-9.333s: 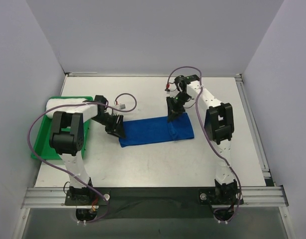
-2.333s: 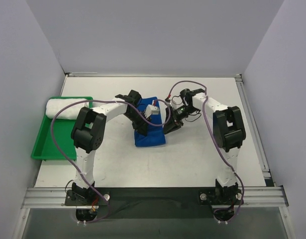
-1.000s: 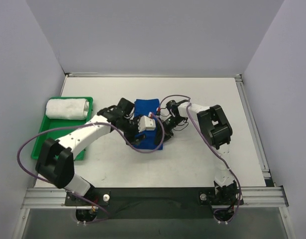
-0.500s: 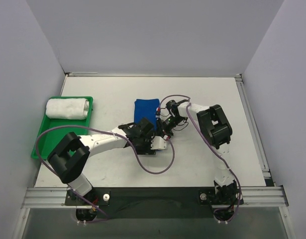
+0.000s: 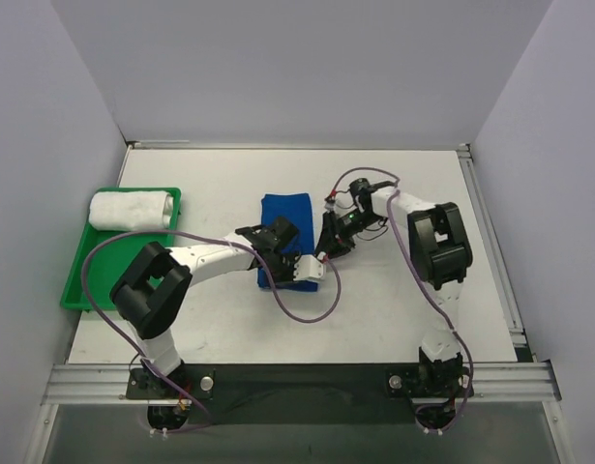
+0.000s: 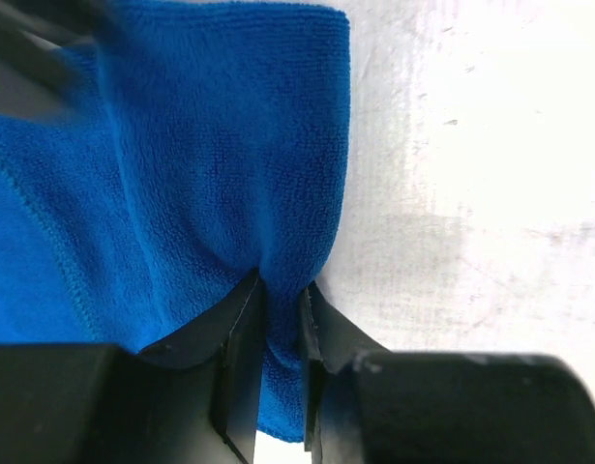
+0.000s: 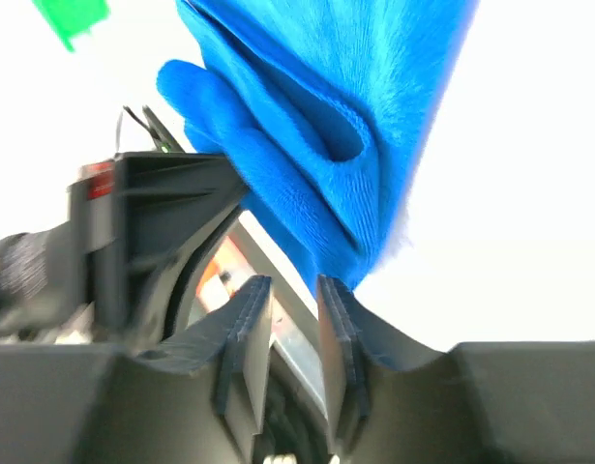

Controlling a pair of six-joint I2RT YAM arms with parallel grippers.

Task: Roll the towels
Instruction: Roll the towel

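Observation:
The blue towel (image 5: 285, 215) lies folded into a short thick pad at mid-table. My left gripper (image 5: 282, 266) sits at its near end, and in the left wrist view the left gripper (image 6: 282, 319) is shut on a pinched-up fold of the blue towel (image 6: 200, 174). My right gripper (image 5: 327, 246) hovers at the pad's right edge. In the right wrist view the right gripper (image 7: 294, 300) is narrowly open with nothing between its fingers, and the layered edge of the blue towel (image 7: 326, 126) lies just past them. The white towel (image 5: 131, 210) rests rolled in the green tray (image 5: 79, 280).
The left arm's wrist (image 7: 133, 222) is close in front of the right gripper. Purple cables (image 5: 307, 311) loop over the table near the blue towel. The green tray stands at the left wall; a raised rail (image 5: 486, 222) runs along the table's right side.
My left gripper has closed onto a fold at the blue towel's near end. The right jaws have parted slightly, and the right gripper has shifted a little toward the table's near edge.

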